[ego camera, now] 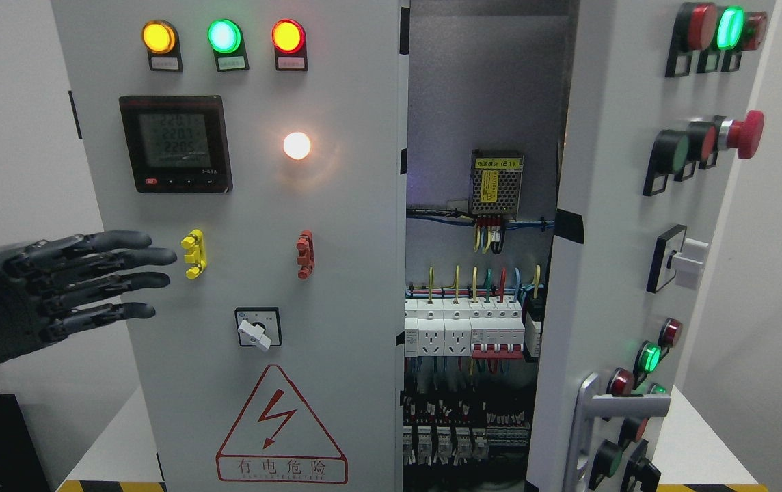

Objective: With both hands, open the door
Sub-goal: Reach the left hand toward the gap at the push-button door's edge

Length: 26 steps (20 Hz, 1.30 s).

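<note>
Open cabinet (596,205), breakers (473,328) inside (wired)

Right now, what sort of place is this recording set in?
Probably an electrical test or training room: a grey control cabinet stands on a white table, its right door swung open on breakers and wiring, with lit indicator lamps. The left hand hovers open beside the closed door.

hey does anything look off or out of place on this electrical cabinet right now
The right door stands swung open, exposing live-looking breakers and wiring. The left door looks shut. Nothing appears damaged.
</note>
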Tool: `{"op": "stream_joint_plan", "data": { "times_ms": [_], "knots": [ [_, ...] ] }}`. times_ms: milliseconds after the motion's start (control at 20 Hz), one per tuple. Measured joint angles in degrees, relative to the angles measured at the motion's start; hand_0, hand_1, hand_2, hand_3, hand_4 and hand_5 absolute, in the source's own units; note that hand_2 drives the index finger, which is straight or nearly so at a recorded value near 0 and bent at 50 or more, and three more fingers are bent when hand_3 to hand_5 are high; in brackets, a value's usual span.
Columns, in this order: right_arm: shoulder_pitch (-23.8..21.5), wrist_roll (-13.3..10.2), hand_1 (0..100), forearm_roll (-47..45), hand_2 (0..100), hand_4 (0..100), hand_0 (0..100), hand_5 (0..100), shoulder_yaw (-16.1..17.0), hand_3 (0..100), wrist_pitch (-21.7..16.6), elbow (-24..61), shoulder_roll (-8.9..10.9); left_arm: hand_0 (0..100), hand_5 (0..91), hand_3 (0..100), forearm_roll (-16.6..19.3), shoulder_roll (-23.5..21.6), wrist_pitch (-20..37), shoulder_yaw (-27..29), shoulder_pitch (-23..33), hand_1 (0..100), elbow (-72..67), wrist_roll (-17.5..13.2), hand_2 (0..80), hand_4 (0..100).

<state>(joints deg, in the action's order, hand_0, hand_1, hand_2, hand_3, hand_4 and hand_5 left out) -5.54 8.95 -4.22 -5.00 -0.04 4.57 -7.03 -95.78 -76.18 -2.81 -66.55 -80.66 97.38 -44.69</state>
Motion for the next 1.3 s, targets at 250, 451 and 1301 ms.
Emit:
{"op": "stream_joint_plan", "data": {
  "times_ms": [250,451,1301],
  "knots": [
    [0.00,-0.05,39,0.00,0,0,12,0,0.00,0,0.00,0.00,0.00,12,0.0,0,-5.89,5.09,-0.59,-10.62,-9.49,39,-0.55,2.20,0.0,0],
    [0.00,-0.10,39,0.00,0,0,12,0,-0.01,0,0.00,-0.01,0.00,12,0.0,0,-8.17,11.01,-0.77,-16.47,-14.44,39,-2.83,2.63,0.0,0],
    [0.00,-0.21,39,0.00,0,0,12,0,0.01,0,0.00,0.00,0.00,12,0.0,0,-9.83,41.30,-0.88,-21.61,-18.75,39,-14.67,9.54,0.0,0]
  ]
}}
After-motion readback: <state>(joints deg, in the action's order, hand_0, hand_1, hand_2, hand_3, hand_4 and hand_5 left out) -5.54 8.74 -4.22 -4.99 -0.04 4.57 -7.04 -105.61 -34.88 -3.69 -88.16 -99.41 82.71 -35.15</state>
